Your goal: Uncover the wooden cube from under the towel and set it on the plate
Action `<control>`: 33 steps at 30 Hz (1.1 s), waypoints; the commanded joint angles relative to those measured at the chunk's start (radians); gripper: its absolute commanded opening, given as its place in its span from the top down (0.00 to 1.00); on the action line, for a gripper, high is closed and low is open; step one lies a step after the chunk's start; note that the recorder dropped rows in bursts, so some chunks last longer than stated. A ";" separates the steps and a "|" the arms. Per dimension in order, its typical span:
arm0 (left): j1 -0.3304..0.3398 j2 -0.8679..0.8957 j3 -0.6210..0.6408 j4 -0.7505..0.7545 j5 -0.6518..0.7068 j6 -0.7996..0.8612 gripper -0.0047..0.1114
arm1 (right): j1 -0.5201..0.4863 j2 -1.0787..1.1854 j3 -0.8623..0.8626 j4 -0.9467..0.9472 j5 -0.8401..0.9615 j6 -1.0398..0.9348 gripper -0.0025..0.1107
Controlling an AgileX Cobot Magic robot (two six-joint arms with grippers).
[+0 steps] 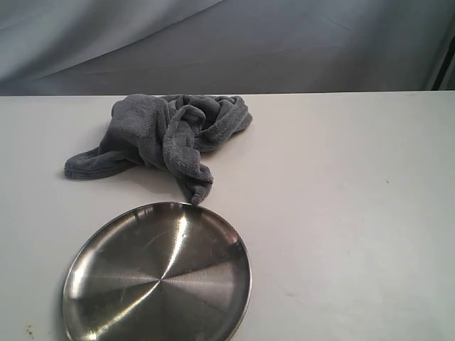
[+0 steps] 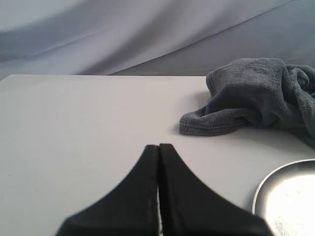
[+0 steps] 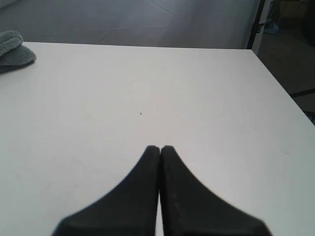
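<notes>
A grey-blue fleece towel (image 1: 167, 135) lies bunched in thick folds at the back left of the white table; one tail of it reaches the rim of the plate (image 1: 158, 277), a shiny round steel dish at the front left. The wooden cube is hidden. Neither arm shows in the exterior view. My left gripper (image 2: 158, 146) is shut and holds nothing, hovering over bare table with the towel (image 2: 256, 96) and the plate's rim (image 2: 266, 184) off to one side. My right gripper (image 3: 160, 147) is shut too, over bare table, far from the towel's edge (image 3: 15, 49).
The white table (image 1: 341, 213) ends at a far edge against a grey fabric backdrop (image 1: 227, 42). In the right wrist view the table's side edge (image 3: 283, 91) drops away to a dark floor with a stand behind it.
</notes>
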 commanded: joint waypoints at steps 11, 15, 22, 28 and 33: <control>-0.005 -0.003 0.000 -0.006 -0.012 -0.004 0.95 | 0.002 -0.006 0.004 -0.004 -0.006 -0.001 0.98; -0.005 -0.003 0.000 -0.006 -0.012 -0.004 0.95 | 0.002 -0.006 0.004 -0.004 -0.006 -0.001 0.98; -0.005 -0.003 0.000 -0.006 -0.012 -0.004 0.95 | 0.002 -0.006 0.004 -0.004 -0.006 -0.001 0.98; -0.005 -0.003 0.000 -0.006 -0.012 -0.004 0.95 | 0.002 -0.006 0.004 -0.004 -0.006 -0.001 0.98; -0.005 -0.003 0.000 -0.006 -0.012 -0.004 0.95 | 0.002 -0.006 0.004 -0.069 -0.013 -0.037 0.98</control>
